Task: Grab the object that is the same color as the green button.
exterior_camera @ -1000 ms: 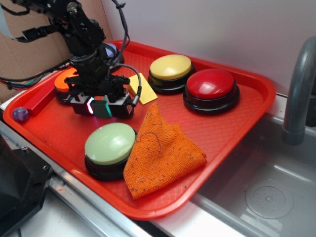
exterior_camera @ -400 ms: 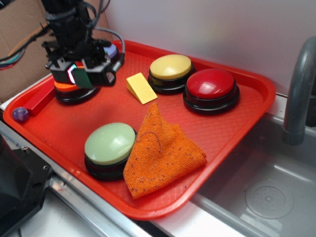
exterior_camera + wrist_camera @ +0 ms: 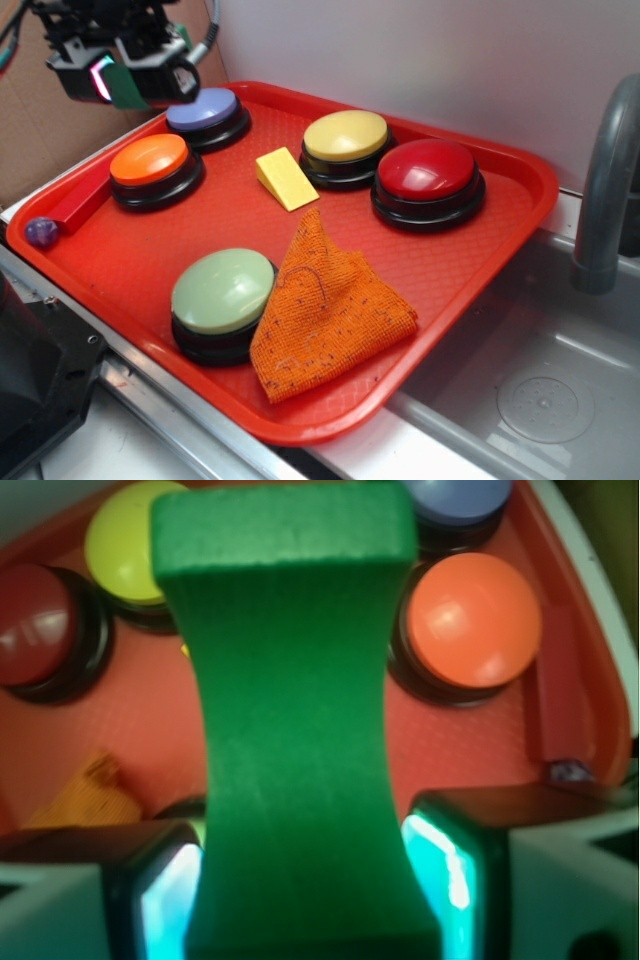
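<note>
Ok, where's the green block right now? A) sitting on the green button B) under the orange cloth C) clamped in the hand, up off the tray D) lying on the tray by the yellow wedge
C: the green block sits clamped in the hand, raised above the red tray.

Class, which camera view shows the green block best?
The wrist view: the green block fills the frame, held between the pincer fingers. The exterior view shows only a small green sliver in the raised pincer, above the tray.
</note>
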You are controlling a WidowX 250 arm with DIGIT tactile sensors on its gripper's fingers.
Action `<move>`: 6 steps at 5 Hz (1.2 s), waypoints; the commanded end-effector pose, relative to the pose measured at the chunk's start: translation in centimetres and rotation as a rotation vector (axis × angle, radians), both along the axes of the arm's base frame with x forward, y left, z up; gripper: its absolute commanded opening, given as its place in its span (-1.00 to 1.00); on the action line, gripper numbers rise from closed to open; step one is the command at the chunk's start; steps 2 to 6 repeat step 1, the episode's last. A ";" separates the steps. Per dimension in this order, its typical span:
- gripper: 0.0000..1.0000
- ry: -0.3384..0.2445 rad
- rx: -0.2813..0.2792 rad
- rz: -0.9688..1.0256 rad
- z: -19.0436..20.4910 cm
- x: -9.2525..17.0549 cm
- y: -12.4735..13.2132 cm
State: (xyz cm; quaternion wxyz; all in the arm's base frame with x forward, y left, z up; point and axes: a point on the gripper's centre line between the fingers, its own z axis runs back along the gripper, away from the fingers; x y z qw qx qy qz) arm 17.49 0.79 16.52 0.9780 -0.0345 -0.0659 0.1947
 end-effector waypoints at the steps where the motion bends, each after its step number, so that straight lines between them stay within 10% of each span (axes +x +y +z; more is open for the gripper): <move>1: -1.00 -0.037 0.048 0.184 1.8 -1.5 1.1; 6: -1.00 -0.037 0.048 0.184 1.8 -1.5 1.1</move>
